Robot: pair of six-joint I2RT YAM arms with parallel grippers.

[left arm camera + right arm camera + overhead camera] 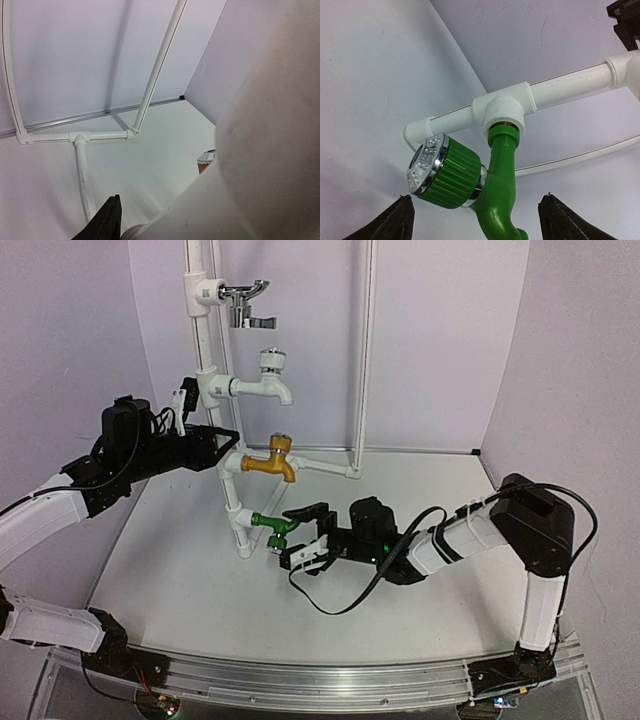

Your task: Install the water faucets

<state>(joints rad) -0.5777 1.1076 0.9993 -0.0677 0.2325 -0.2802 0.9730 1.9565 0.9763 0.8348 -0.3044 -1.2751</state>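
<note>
right gripper (298, 537) sits low over the table (180, 580), jaws spread wide and holding nothing. in its wrist view we see the two dark fingertips in the bottom corners, clear of the green tap (272, 524) that hangs just ahead between them. the green tap is seated in the lowest tee of the white pipe stand (204, 340), spout bent upward, silvery-faced knob turned down. further up the same pipe, left gripper (222, 440) is clamped around the upright; in its wrist view we see the pipe as a big blur against one dark finger. just beside it is the brass tap (272, 462), above that the white tap (265, 380), then the chrome tap (245, 300) at top.
</note>
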